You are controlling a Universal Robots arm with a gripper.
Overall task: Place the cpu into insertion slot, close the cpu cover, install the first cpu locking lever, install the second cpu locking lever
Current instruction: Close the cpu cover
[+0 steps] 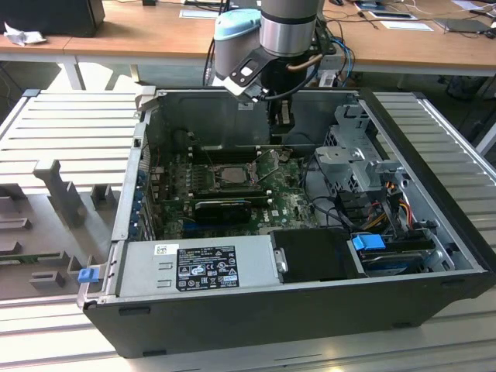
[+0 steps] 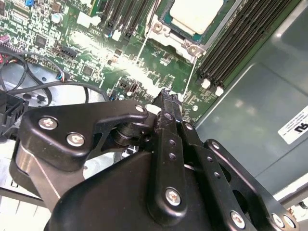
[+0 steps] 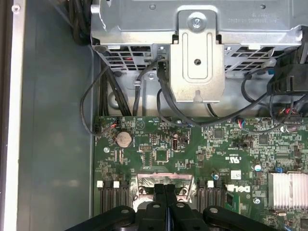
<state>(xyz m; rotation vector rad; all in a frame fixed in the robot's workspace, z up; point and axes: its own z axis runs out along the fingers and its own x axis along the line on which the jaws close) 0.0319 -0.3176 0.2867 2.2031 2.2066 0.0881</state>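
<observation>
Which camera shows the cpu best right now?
The second wrist view: the cpu sits close and clear. The exterior view shows it small and far off; in the first wrist view the gripper hides most of that spot.

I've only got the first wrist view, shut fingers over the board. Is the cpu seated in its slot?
Observer: Yes. In the second wrist view the cpu lies flat in the insertion slot, pale top up.
Operator: Where's the gripper from there?
Observer: In the exterior view the gripper hangs to the exterior view's right of the slot, nearer the case far wall.
Operator: Any lever nearby?
Observer: In the second wrist view a thin locking lever runs from the slot's corner toward the fingertips; contact unclear.
</observation>
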